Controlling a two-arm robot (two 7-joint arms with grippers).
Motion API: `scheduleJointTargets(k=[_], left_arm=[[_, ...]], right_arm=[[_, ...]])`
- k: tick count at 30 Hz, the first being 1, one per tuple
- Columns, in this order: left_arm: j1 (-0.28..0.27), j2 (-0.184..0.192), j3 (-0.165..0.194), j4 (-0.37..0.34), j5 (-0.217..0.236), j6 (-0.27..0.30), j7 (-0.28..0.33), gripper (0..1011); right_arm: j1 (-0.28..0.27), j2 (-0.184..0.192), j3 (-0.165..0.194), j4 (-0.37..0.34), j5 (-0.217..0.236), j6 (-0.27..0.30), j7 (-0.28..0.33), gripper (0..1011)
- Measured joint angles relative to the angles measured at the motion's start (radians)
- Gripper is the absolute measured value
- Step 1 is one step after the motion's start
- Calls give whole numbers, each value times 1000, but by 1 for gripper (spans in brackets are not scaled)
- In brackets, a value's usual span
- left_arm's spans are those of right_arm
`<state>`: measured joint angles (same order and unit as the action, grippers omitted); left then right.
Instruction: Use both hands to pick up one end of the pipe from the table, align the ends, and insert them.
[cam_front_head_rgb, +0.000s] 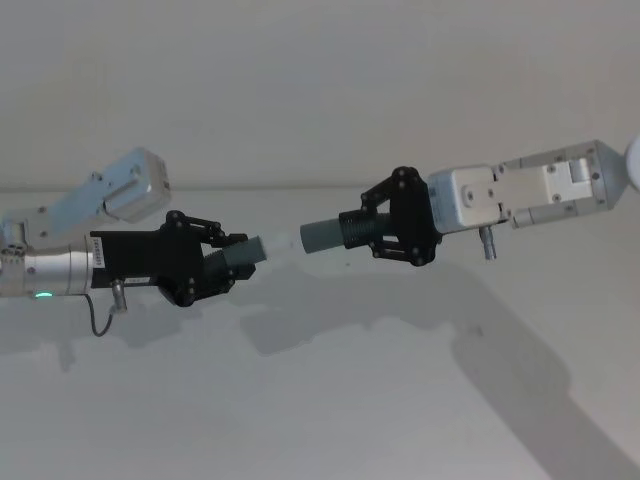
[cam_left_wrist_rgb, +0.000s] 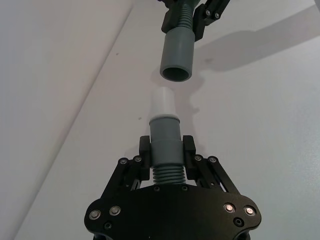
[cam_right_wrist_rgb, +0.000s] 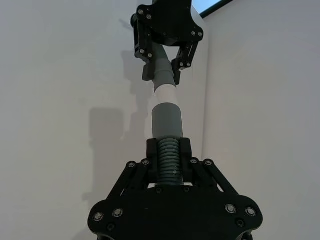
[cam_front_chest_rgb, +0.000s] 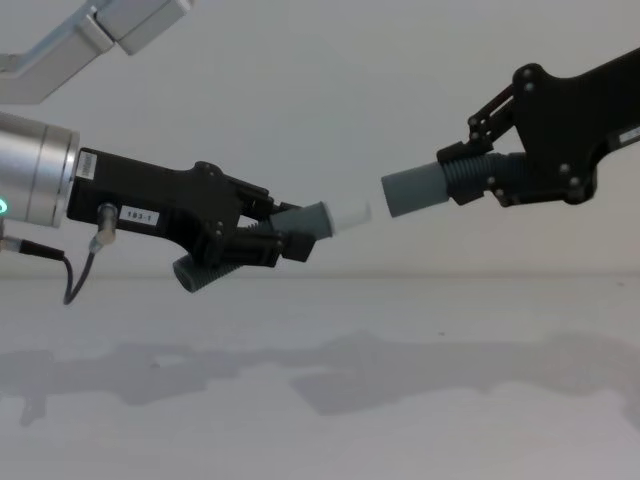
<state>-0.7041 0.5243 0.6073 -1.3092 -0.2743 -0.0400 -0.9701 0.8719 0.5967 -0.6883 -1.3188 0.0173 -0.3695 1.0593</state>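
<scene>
My left gripper (cam_front_head_rgb: 232, 262) clamped on the white-tipped pipe piece (cam_front_head_rgb: 255, 249), stub jutting past my fingertips | my right gripper (cam_front_head_rgb: 372, 228) clamped on the grey pipe piece (cam_front_head_rgb: 325, 236), open mouth (cam_left_wrist_rgb: 175, 73) forward | both held above the table (cam_front_head_rgb: 330, 400) — ends facing, near, not yet touching.

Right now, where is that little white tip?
The white tip is in mid-air above the table, on the tube held by the left end effector, just short of the other tube's open mouth.
</scene>
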Motion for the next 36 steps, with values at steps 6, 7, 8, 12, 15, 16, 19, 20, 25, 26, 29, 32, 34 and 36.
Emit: scheduleJointTargets(k=[6, 7, 8, 12, 15, 16, 19, 20, 25, 26, 29, 32, 34, 36], left_arm=[[0, 0, 0, 0, 0, 0, 0, 346], [0, 0, 0, 0, 0, 0, 0, 346], [0, 0, 0, 0, 0, 0, 0, 346], [0, 0, 0, 0, 0, 0, 0, 346], [0, 0, 0, 0, 0, 0, 0, 346], [0, 0, 0, 0, 0, 0, 0, 346], [0, 0, 0, 0, 0, 0, 0, 346], [0, 0, 0, 0, 0, 0, 0, 346], [0, 0, 0, 0, 0, 0, 0, 346], [0, 0, 0, 0, 0, 0, 0, 346], [0, 0, 0, 0, 0, 0, 0, 346], [0, 0, 0, 0, 0, 0, 0, 346], [0, 0, 0, 0, 0, 0, 0, 346], [0, 0, 0, 0, 0, 0, 0, 346]], right_arm=[[8, -8, -7, 17, -1, 1, -2, 233], [11, -11, -9, 22, -1, 1, -2, 234], [14, -13, -11, 26, -1, 1, -3, 234], [21, -18, -16, 37, -1, 1, -3, 234], [24, -21, -18, 43, -2, 0, -3, 233], [26, -23, -20, 48, -2, 0, -3, 234], [30, -26, -25, 56, -2, -2, -3, 234], [31, -27, -27, 58, -2, -2, -2, 234], [37, -32, -33, 67, -1, -5, -2, 234], [38, -34, -35, 71, -1, -5, -2, 234], [42, -37, -39, 77, 0, -7, -1, 233], [47, -41, -42, 83, 1, -10, -1, 234], [50, -43, -45, 89, 2, -11, 0, 234], [51, -45, -47, 92, 3, -12, 0, 233]])
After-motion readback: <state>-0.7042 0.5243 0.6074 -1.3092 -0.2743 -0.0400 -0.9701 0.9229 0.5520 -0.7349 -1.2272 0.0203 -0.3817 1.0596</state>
